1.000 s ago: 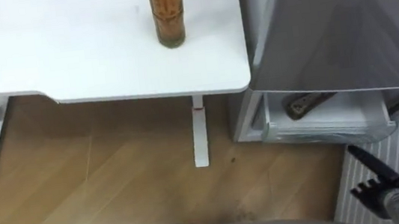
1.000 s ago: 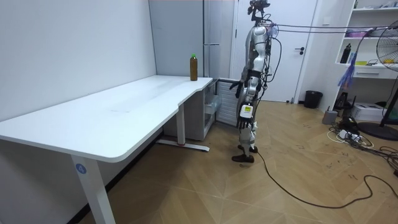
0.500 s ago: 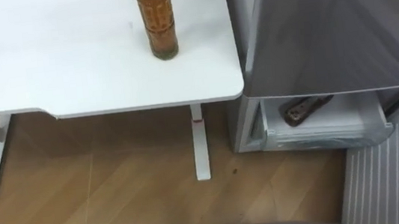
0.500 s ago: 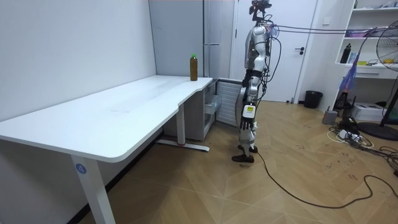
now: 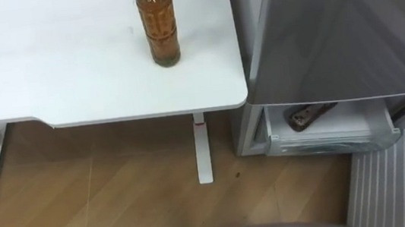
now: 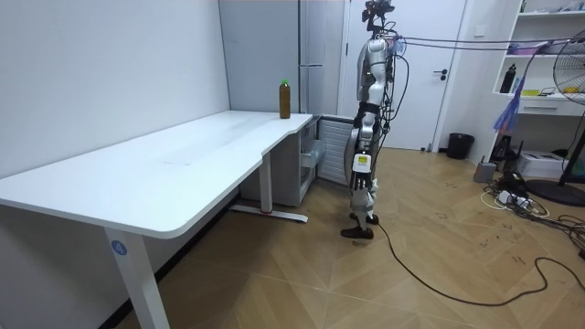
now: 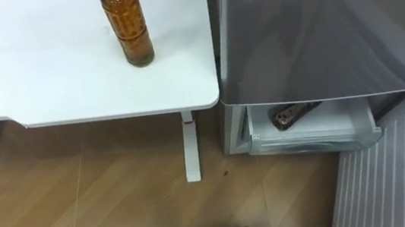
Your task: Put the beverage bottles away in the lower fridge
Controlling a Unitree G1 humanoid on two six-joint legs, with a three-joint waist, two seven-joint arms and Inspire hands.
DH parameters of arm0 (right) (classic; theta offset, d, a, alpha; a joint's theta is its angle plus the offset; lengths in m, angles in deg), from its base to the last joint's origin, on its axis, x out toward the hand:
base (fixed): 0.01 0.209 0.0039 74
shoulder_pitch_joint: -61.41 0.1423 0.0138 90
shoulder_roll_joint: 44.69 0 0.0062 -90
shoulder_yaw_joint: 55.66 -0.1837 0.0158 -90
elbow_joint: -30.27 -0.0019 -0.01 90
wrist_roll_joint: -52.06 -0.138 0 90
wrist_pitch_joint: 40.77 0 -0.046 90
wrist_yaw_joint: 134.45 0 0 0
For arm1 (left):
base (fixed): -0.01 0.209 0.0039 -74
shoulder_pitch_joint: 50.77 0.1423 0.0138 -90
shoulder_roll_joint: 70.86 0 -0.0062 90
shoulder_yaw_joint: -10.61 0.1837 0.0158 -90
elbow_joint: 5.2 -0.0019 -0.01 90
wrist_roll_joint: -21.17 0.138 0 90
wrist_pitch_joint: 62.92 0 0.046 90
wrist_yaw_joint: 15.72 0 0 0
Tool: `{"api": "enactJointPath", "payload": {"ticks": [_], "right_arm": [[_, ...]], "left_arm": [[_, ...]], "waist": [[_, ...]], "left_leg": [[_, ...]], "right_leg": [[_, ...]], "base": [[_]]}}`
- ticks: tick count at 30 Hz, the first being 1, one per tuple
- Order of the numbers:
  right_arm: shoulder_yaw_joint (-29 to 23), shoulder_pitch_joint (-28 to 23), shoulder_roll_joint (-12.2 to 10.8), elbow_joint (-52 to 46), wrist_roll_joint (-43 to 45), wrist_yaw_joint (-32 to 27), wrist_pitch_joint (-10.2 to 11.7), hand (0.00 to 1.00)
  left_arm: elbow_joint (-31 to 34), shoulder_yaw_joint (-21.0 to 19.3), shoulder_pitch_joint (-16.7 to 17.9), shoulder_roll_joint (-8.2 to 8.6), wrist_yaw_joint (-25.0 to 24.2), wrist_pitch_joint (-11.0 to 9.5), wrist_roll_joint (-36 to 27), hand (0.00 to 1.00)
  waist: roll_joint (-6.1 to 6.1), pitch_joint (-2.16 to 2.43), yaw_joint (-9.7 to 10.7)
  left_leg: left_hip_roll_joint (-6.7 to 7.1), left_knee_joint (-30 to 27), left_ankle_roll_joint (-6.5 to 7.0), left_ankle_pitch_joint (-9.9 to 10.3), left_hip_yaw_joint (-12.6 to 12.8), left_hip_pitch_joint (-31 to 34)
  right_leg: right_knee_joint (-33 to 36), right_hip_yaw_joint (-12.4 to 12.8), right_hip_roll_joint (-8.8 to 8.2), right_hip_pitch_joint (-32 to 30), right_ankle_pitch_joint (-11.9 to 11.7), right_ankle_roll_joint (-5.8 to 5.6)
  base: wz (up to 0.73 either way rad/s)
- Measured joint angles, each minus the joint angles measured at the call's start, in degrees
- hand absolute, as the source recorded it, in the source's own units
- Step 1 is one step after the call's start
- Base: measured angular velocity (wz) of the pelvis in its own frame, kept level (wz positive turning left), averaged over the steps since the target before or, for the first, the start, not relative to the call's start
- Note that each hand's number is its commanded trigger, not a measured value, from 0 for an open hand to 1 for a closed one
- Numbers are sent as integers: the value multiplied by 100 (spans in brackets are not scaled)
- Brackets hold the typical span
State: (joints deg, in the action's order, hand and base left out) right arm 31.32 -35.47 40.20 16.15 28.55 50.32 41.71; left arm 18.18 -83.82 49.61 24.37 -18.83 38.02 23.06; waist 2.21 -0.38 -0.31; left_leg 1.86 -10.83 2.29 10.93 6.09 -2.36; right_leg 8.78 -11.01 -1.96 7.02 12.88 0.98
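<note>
An amber drink bottle (image 5: 158, 25) with a green cap stands upright on the white table (image 5: 69, 83), near its right edge beside the fridge. It shows in the room view too, as the bottle (image 6: 284, 99) at the table's far end. The grey fridge (image 5: 338, 29) fills the upper right. Below its upper door the lower compartment is open, and a brown bottle (image 5: 311, 115) lies on its side on the white shelf (image 5: 327, 134). In the room view I stand upright facing the fridge, with my left hand (image 6: 360, 155) hanging at my side.
The lower fridge door (image 5: 400, 171) stands swung open at the lower right, its ribbed inner side facing me. White table legs (image 5: 203, 148) stand on the wooden floor (image 5: 105, 201) between me and the table. A fan and shelves stand at the room view's right.
My right hand, raised by the open lower door a second ago, has dropped out of the eye view. The camera has shifted, so more of the bottle shows.
</note>
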Motion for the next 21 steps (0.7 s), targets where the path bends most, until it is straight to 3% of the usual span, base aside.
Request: {"api": "enactJointPath", "payload": {"ticks": [14,21], "right_arm": [[57,138,-137,2,861,-43,53,0],[182,127,-168,-59,834,-279,128,0]], "left_arm": [[5,91,-96,30,47,-3,85,0],[33,96,-183,130,558,-83,-585,0]], "waist": [[22,-3,33],[5,-5,52]], "left_leg": [[-12,6,-9,11,5,-47],[-12,2,-8,11,6,-32]], "right_leg": [[-13,380,97,45,-19,33],[-17,406,101,24,-19,33]], "base": [[0],[0]]}}
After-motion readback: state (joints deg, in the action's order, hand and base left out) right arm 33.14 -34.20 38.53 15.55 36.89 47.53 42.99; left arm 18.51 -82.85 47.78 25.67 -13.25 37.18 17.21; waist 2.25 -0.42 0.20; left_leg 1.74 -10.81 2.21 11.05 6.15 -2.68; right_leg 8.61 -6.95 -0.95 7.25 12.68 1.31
